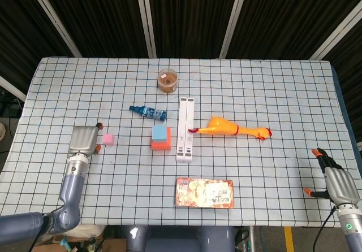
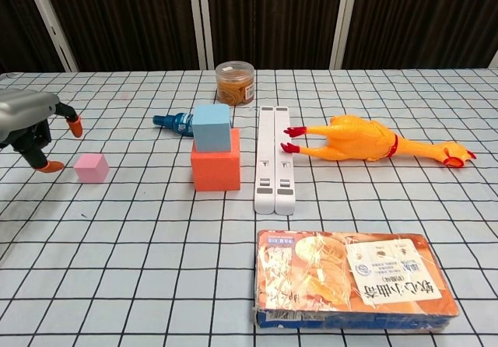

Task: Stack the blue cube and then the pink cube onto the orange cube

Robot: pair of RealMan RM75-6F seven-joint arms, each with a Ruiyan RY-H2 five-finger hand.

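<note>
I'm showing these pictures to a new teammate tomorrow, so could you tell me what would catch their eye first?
Probably the yellow rubber chicken lying right of centre, beside the long white bar. Next, the blue cube sitting on the orange cube mid-table. At the left edge, the left hand hovers, fingers apart, beside the pink cube, which lies alone on the cloth.

1. We see a table covered by a white cloth with a black grid.
2. Behind it we face a dark, black curtain wall crossed by pale slanted frame bars.
3. Below the table's near edge we glimpse grey floor with a yellow stripe.
4. Even lighting falls over the cloth.
</note>
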